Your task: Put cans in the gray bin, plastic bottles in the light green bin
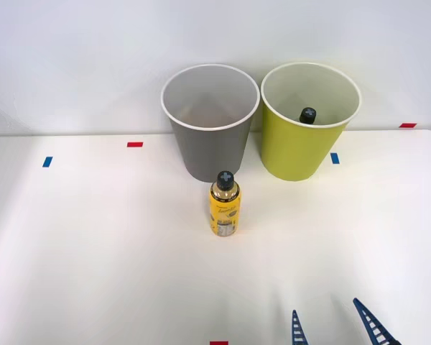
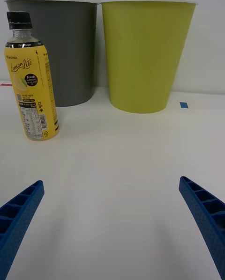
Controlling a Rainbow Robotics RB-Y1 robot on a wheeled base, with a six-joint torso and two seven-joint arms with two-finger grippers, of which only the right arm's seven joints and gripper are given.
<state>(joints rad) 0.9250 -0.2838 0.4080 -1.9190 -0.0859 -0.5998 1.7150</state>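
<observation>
While the right gripper (image 1: 332,325) waited low near the front edge of the table (image 1: 93,251), its two blue fingers (image 2: 18,214) were spread wide and held nothing. Going from left to right in the front view, a blue tape mark (image 1: 47,162) and a red tape mark (image 1: 135,144) lay on the white surface, well apart from the work.

Next came the yellow bottle (image 1: 225,205). It stood upright with its black cap up, so its long axis was vertical, just in front of the gray bin (image 1: 210,144) but apart from it. From the fingers the bottle lay forward and to the robot's left, so I judged that the gripper would need to move that way before it could close around the body.

The gray bin looked empty inside, as far as its pale interior could be seen. Just beside it to the right stood the green bin (image 1: 302,147), and the black cap of a second bottle (image 1: 308,115) showed inside it. The yellow bottle belonged in this bin, not the gray one behind it.
</observation>
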